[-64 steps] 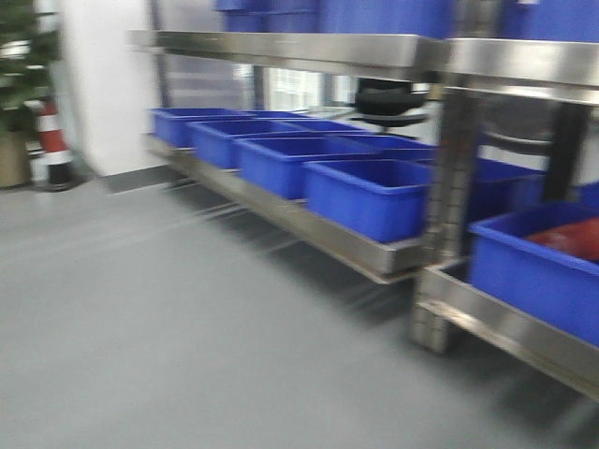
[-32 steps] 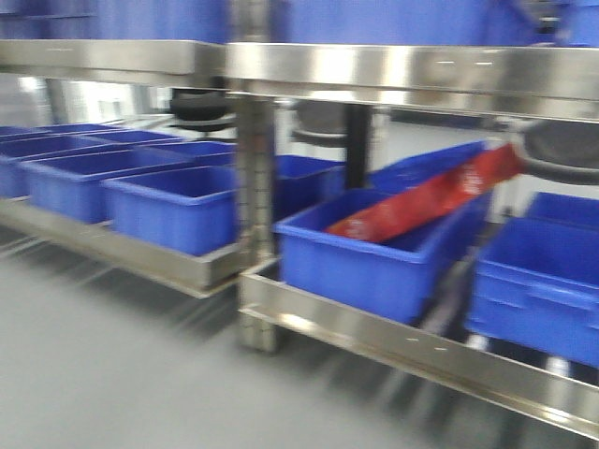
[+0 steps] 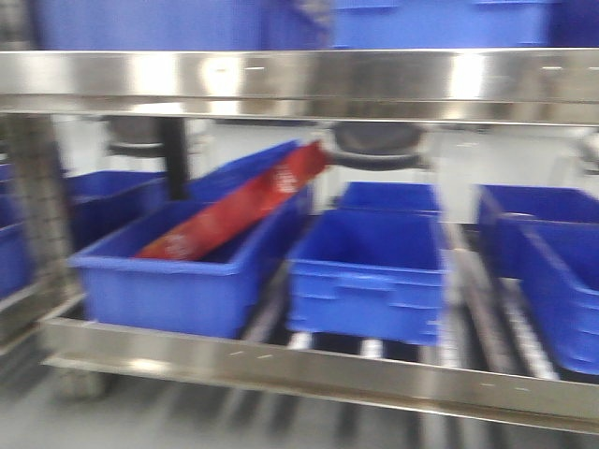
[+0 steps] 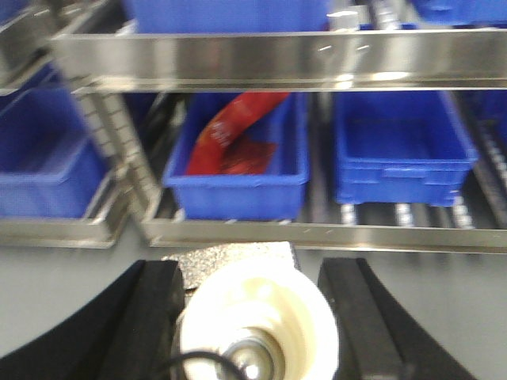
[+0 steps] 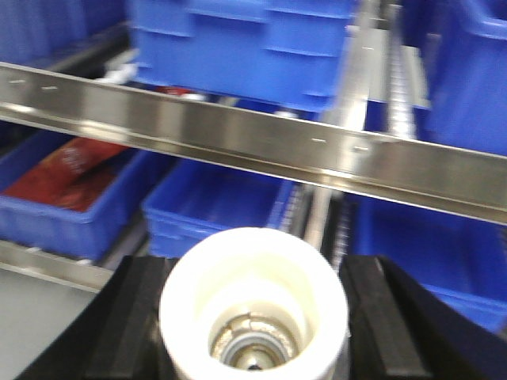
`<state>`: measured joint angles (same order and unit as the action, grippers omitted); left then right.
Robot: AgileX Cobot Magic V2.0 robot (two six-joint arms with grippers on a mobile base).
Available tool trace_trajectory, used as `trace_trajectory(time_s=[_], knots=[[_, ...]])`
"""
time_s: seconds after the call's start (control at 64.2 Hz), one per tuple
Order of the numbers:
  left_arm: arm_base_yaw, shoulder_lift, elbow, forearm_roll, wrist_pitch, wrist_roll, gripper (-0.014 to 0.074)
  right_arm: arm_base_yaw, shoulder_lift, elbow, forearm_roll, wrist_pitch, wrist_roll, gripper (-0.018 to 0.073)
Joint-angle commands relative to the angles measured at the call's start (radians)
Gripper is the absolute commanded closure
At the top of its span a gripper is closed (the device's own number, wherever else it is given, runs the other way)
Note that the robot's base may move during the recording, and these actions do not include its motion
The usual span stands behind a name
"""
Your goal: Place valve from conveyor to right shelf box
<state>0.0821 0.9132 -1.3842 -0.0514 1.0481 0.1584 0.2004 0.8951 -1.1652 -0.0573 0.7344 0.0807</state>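
- Out front, in the front-facing view, everything's pretty blurry. There's a steel shelf (image 3: 299, 82) with blue boxes lined up on its lower level. The left box (image 3: 159, 290) has a long red packet (image 3: 234, 210) leaning in it, one end poking up over the back rim. The middle box (image 3: 370, 281) sits just beside it on the rollers.
- Left wrist view: the left gripper (image 4: 250, 277) faces that same shelf, with the red packet's box ahead, a bit left of centre. The valve (image 4: 257, 321) sits right between the two black fingers (image 4: 154, 317), seen end-on as a round white end with a shiny metal centre. The fingers look pressed against its sides, so the jaws are narrowed down and clamped on it, as far as the blur shows. A speckled grey block (image 4: 230, 255) sits just behind the white end.
- Right wrist view: the right gripper (image 5: 257, 273) has a second valve (image 5: 253, 297) between its fingers. It's a white cup-shaped end with a metal ring inside, and both black fingers are tight against it. Past it are the shelf rail and more blue boxes, with the red packet down at lower left.
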Motion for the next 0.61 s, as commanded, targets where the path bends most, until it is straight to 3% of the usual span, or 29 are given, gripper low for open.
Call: trace_trajectory(time_s=[0.0, 0.591], knots=[[-0.001, -0.007, -0.007, -0.008, -0.051, -0.006, 0.0707, 0.001, -0.009, -0.012, -0.011, -0.071, 0.000, 0.0722], [-0.001, -0.007, -0.007, -0.008, -0.051, -0.006, 0.0707, 0.001, -0.009, -0.012, -0.011, -0.071, 0.000, 0.0722]])
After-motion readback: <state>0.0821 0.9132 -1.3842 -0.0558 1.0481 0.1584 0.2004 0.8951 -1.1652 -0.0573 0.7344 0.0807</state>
